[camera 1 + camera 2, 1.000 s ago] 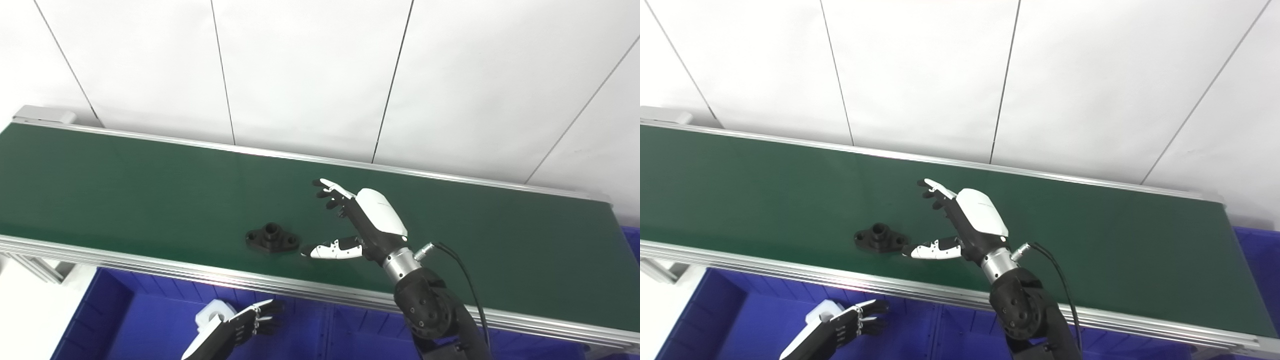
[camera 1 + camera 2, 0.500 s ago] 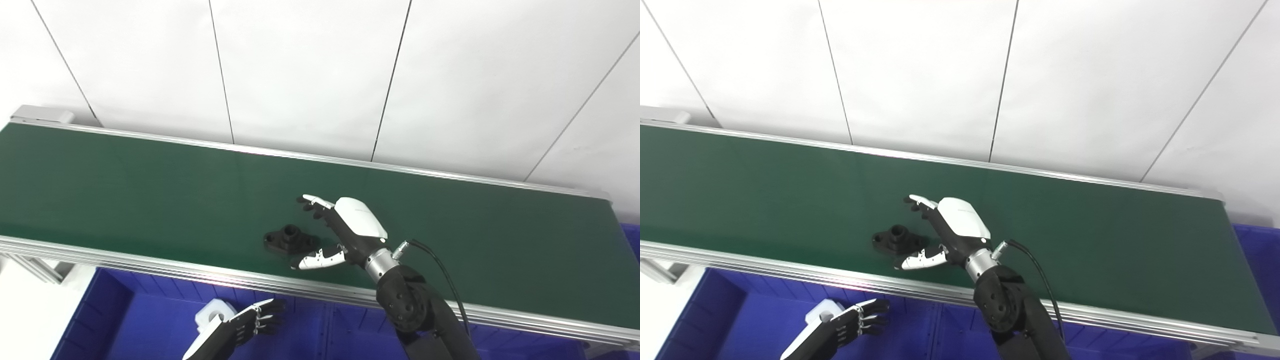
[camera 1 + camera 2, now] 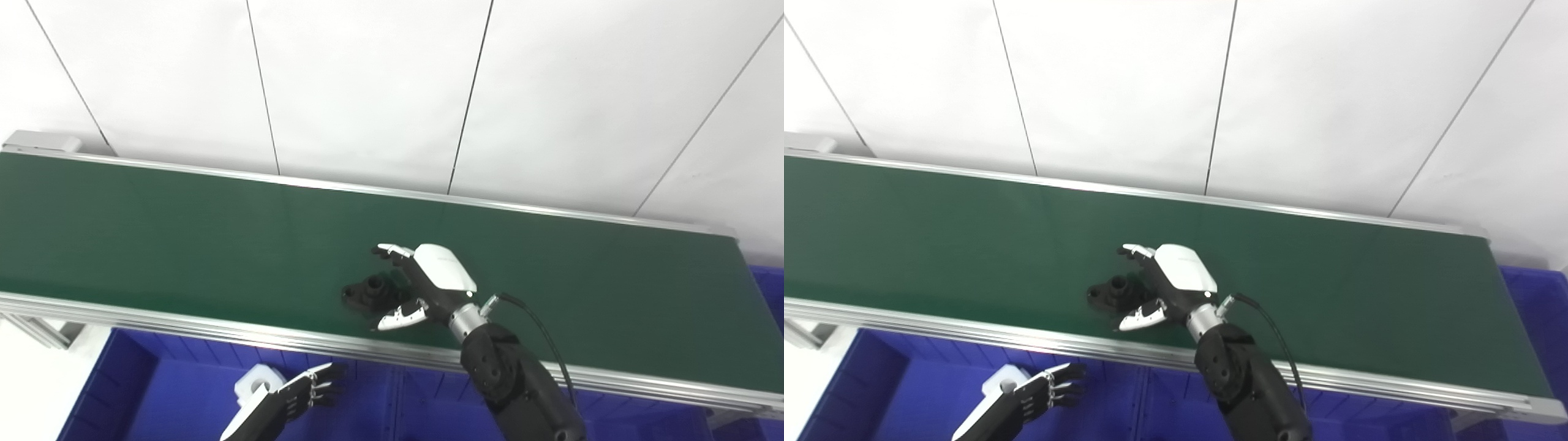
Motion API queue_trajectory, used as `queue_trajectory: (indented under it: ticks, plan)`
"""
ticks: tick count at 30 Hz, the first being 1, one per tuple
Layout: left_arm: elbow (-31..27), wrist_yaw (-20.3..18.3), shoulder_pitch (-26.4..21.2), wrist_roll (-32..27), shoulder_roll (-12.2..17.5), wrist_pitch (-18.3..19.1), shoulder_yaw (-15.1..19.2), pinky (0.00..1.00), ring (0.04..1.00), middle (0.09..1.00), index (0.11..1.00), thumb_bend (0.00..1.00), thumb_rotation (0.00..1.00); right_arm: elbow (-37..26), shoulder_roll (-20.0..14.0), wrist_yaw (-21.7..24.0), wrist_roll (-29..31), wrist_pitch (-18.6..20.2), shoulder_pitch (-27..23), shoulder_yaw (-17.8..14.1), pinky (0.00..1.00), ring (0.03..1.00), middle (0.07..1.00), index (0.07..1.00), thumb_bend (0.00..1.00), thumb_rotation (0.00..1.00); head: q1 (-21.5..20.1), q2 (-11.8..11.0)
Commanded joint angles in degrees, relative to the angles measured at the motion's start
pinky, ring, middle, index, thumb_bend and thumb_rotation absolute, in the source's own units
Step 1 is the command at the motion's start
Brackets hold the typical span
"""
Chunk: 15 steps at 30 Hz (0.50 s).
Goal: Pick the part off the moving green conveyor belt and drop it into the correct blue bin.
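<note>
Blue bin below the conveyor belt holds a white part beside the open, empty left hand. Right hand, fingers spread, brackets the black part without gripping it.

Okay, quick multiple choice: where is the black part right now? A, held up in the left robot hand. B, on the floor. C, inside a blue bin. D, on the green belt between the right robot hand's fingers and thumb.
D: the black part lies on the green belt, with the right robot hand spread open around it.
</note>
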Motion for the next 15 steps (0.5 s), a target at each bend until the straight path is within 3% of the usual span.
queue_trajectory:
  ticks: [1,3,8,15]
  plan:
    - [-1.7,-0.3,0.5,-0.9,0.1,-1.6,0.3,0.77,0.817,0.877,0.855,0.67,0.23,1.5,0.2,-0.2,0.0,-3.1,-0.6,1.4,0.55,0.611,0.683,0.727,0.64,0.02,-0.1,0.2]
    - [-1.8,-0.5,0.5,-1.1,-0.1,-1.6,0.5,0.78,0.817,0.875,0.854,0.68,0.23,1.3,-0.2,-0.2,0.2,-3.2,-0.7,1.6,0.39,0.441,0.553,0.622,0.54,0.0,-0.2,0.4]
    - [-2.1,-0.9,0.5,-1.1,-0.3,-1.6,0.6,0.78,0.822,0.878,0.857,0.67,0.25,-0.8,-1.2,0.7,-0.1,-2.0,-0.7,2.2,0.31,0.382,0.488,0.535,0.51,0.0,-0.7,1.5]
    - [-2.4,-2.0,0.3,-2.0,-0.9,-1.6,1.2,0.78,0.816,0.878,0.858,0.67,0.23,-1.6,-2.1,0.0,-1.2,-3.2,0.4,4.1,0.33,0.384,0.481,0.531,0.51,0.0,-1.3,2.6]
